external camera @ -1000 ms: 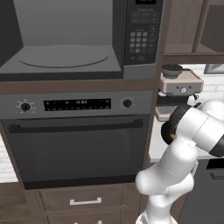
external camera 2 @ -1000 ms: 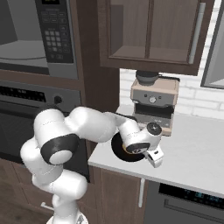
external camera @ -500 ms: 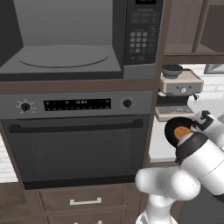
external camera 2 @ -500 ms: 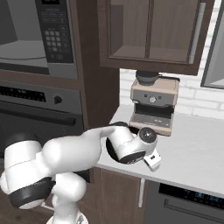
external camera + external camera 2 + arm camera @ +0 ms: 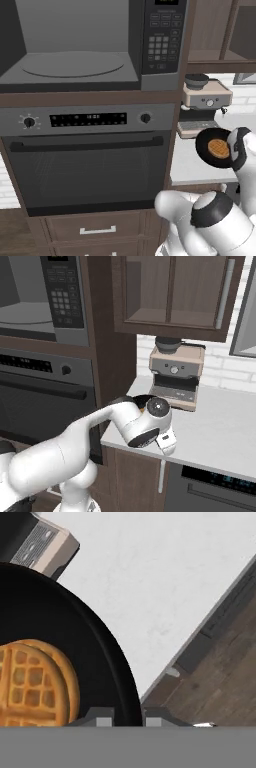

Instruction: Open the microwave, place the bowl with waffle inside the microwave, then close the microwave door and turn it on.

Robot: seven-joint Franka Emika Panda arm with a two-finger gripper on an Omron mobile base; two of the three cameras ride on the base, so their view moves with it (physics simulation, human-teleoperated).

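I have the gripper [image 5: 125, 716] pinching the rim of the bowl with waffle [image 5: 216, 148], lifted clear above the counter [image 5: 192, 162] near the coffee machine [image 5: 204, 102]; the microwave [image 5: 95, 45] stands open to the left; I should carry the bowl level, rising, and enter low over the turntable [image 5: 72, 63].

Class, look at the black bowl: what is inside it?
Inside the bowl lies a golden waffle. Whatever is under the waffle is covered.
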